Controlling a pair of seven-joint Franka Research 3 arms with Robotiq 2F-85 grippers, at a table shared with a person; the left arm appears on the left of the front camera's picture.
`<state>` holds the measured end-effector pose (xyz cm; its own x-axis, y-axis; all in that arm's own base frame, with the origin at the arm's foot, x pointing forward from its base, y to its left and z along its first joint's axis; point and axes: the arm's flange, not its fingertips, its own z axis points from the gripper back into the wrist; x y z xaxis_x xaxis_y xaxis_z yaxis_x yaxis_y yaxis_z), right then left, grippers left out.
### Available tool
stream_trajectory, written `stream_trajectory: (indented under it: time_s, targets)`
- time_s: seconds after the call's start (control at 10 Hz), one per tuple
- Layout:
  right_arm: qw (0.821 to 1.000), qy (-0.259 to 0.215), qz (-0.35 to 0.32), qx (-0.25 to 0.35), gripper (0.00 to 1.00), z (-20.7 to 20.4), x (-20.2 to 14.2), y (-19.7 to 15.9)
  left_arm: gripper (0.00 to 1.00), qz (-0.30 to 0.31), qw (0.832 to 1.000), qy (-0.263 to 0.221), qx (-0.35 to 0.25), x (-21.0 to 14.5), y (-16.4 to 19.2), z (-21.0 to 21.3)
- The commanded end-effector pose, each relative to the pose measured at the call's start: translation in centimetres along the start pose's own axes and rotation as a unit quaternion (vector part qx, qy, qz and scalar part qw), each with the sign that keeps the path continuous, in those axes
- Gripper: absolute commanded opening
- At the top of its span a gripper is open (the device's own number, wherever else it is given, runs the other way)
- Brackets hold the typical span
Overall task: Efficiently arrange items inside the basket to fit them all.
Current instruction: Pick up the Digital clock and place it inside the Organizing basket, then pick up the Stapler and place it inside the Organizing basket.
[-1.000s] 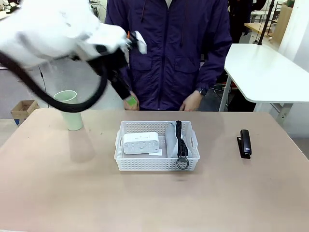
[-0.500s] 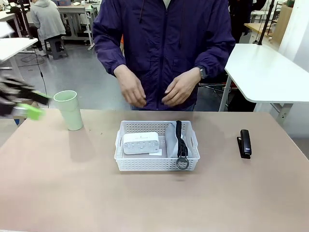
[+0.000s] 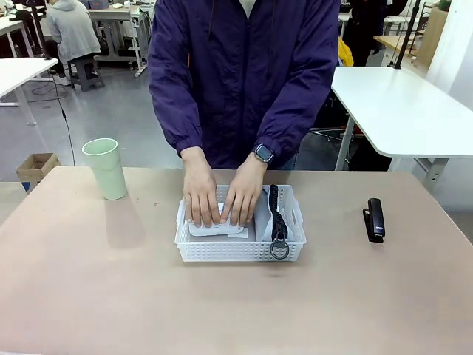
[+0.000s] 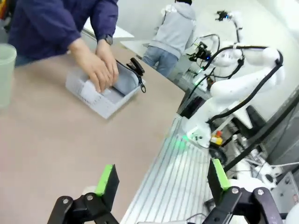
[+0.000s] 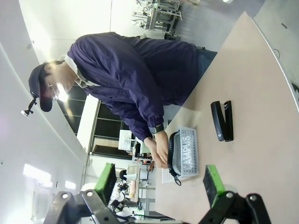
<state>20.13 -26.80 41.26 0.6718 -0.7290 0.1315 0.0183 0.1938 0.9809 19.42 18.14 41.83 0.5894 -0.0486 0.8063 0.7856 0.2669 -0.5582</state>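
Observation:
The white perforated basket (image 3: pixel 238 250) sits mid-table, also seen as the basket (image 4: pixel 96 101) and the basket (image 5: pixel 187 154). The person's two hands (image 3: pixel 218 196) press on the white rounded box (image 3: pixel 214 230) in its left half. The grey pouch (image 3: pixel 264 214) with black strap and ring (image 3: pixel 278 250) lies in the right half. A black stapler (image 3: pixel 375 219) rests on the table to the right, the stapler (image 5: pixel 221 120) too. A pale green cup (image 3: pixel 106 168) stands upright at the far left. My left gripper (image 4: pixel 161 179) is open, off the table's near side. My right gripper (image 5: pixel 159 183) is open, far from the basket.
A white side table (image 3: pixel 399 111) stands behind at the right. A cardboard box (image 3: pixel 35 167) sits on the floor beyond the left table edge. The robot's base and ribbed mounting plate (image 4: pixel 177 172) lie beside the table's near edge. Broad bare tabletop surrounds the basket.
My left arm has swung away leftward out of the front view. The person has leaned in and brought both hands down onto the white box in the basket.

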Motion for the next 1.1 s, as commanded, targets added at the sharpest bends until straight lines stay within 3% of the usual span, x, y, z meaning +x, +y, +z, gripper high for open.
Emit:
stream_trajectory:
  time_s: [0.0,0.1,1.0]
  targets:
    - [1.0,-0.004,0.012,0.006,1.0,0.0,0.1,0.2,1.0,0.034,0.999,-0.025,-0.012,-1.2,3.1,-3.7]
    - [1.0,-0.004,0.012,0.006,1.0,0.0,0.1,0.2,1.0,0.0,1.0,0.0,0.0,0.0,0.0,0.0]
    - [1.0,-0.004,0.012,0.006,1.0,0.0,0.1,0.2,1.0,0.0,1.0,0.0,0.0,0.0,0.0,0.0]
